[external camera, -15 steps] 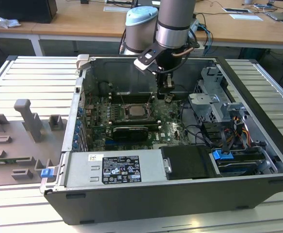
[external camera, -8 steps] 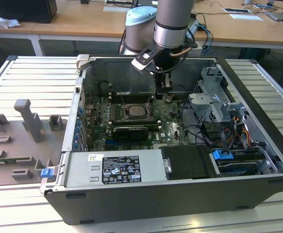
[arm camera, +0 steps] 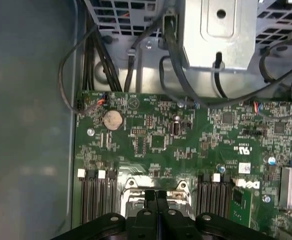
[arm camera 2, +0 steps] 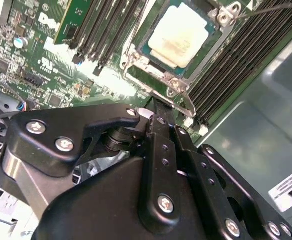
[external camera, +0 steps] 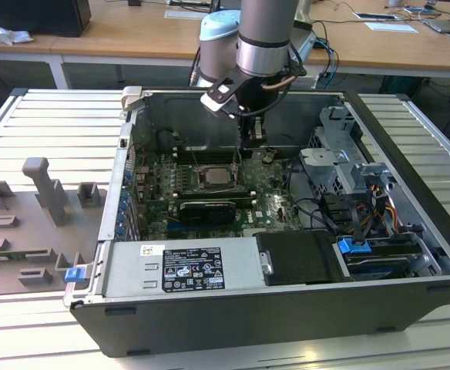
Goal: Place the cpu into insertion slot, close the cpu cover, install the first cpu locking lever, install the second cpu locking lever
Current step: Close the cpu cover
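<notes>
The cpu (arm camera 2: 178,37) sits in the insertion slot (external camera: 230,183) near the middle of the motherboard (arm camera: 156,145), with the cpu cover (arm camera 2: 141,62) lying flat around it. The gripper (arm camera 2: 153,106), its fingers pressed together and holding nothing, hangs just beside the slot's edge. Black memory slots (arm camera 2: 236,65) flank the slot on both sides. A white printed label (external camera: 192,268) lies on the power supply (external camera: 132,270), along the case (external camera: 209,331) wall nearest the exterior view.

Pale silvery-beige cpu (arm camera 2: 178,37), silvery cpu cover (arm camera 2: 172,86), green motherboard (arm camera: 156,145) speckled with small dark and silver parts, black memory slots (arm camera 2: 236,60), black gripper (arm camera 2: 153,109), dark grey case (external camera: 287,324), blue tab (external camera: 354,247), pale ribbed table (external camera: 32,116)
</notes>
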{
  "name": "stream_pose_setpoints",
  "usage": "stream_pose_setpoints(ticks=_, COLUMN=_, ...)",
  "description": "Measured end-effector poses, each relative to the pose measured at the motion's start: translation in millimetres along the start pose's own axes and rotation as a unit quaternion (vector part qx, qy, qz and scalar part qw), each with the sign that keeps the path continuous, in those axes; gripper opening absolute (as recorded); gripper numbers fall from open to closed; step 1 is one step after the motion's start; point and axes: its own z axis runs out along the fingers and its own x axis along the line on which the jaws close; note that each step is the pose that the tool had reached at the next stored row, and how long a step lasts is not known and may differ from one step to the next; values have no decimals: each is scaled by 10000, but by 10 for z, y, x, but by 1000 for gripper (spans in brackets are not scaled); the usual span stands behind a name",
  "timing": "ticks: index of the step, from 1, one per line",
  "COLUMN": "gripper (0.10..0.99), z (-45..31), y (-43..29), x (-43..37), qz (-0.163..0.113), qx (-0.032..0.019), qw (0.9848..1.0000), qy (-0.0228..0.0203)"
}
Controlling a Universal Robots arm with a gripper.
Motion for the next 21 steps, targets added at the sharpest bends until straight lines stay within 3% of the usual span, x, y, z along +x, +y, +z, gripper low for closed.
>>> stream_pose_setpoints(ticks=4, gripper=106, z=13, y=-109, x=6, qz=1, qx=-5, qw=10000, qy=-8)
stream_pose_setpoints(ticks=12, gripper=106, z=93, y=-233, x=14, qz=1, qx=-12, qw=10000, qy=-21)
stream_pose_setpoints(ticks=16, gripper=106, z=145, y=-348, x=20, qz=-34, qx=-14, qw=10000, qy=-21)
stream_pose_setpoints(ticks=21, gripper=106, z=156, y=-375, x=21, qz=-84, qx=-21, qw=10000, qy=-22)
